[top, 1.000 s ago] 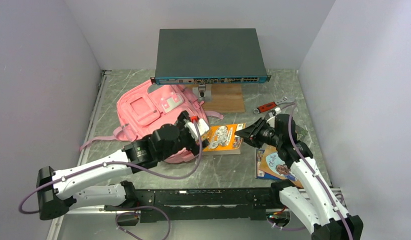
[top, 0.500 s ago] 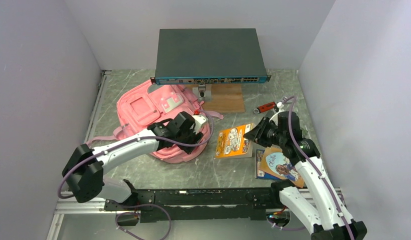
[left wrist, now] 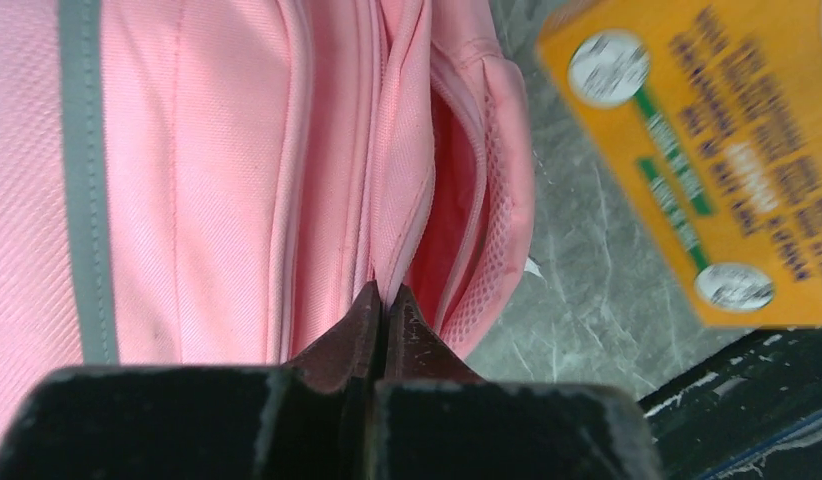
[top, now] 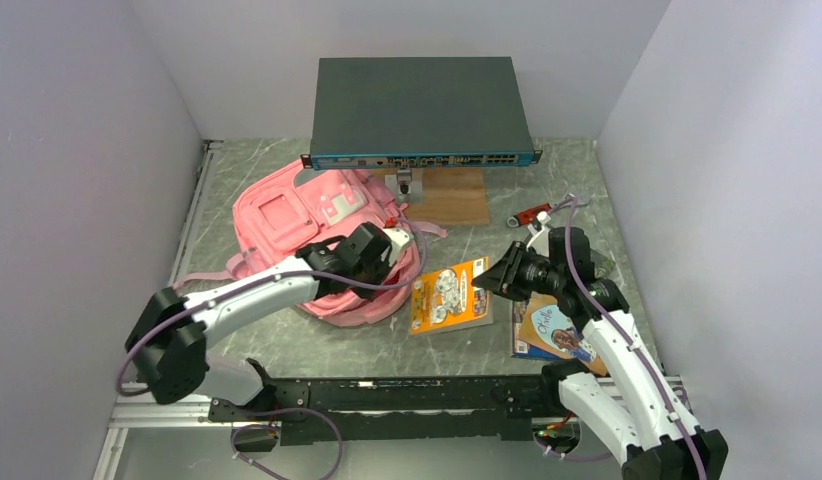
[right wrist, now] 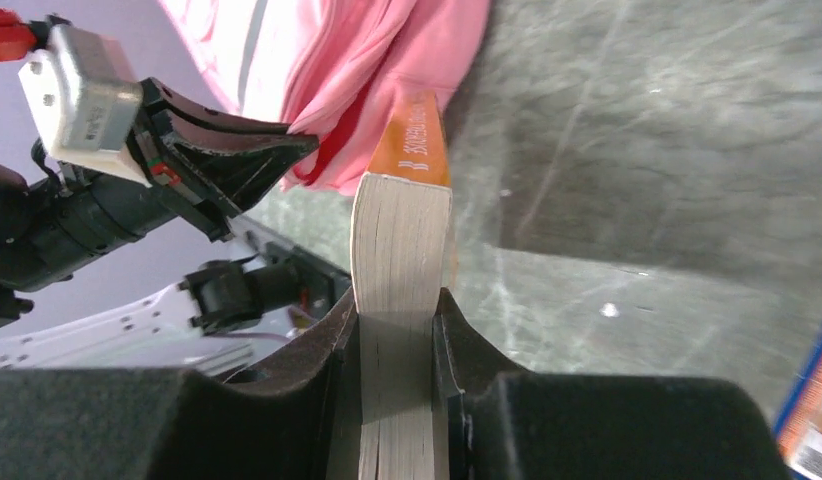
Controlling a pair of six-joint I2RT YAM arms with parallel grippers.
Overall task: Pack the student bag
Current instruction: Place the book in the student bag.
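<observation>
The student bag (top: 287,215) is a soft pink backpack lying left of centre, its open mouth facing right. My left gripper (top: 395,266) is shut on a fold of the bag's fabric at that mouth, and in the left wrist view the jaws (left wrist: 385,297) pinch the pink edge (left wrist: 402,200). My right gripper (top: 484,283) is shut on the right edge of a thick orange book (top: 447,295), held just right of the bag's mouth. In the right wrist view the book (right wrist: 399,240) stands between the fingers, its spine pointing at the bag (right wrist: 367,50).
A grey network switch (top: 422,110) sits on a wooden stand (top: 457,197) at the back. A red tool (top: 532,213) lies at the right. A second book (top: 547,330) lies flat under the right arm. Walls enclose three sides.
My left gripper has closed on the bag's edge. My right gripper has carried the orange book left, closer to the bag's mouth.
</observation>
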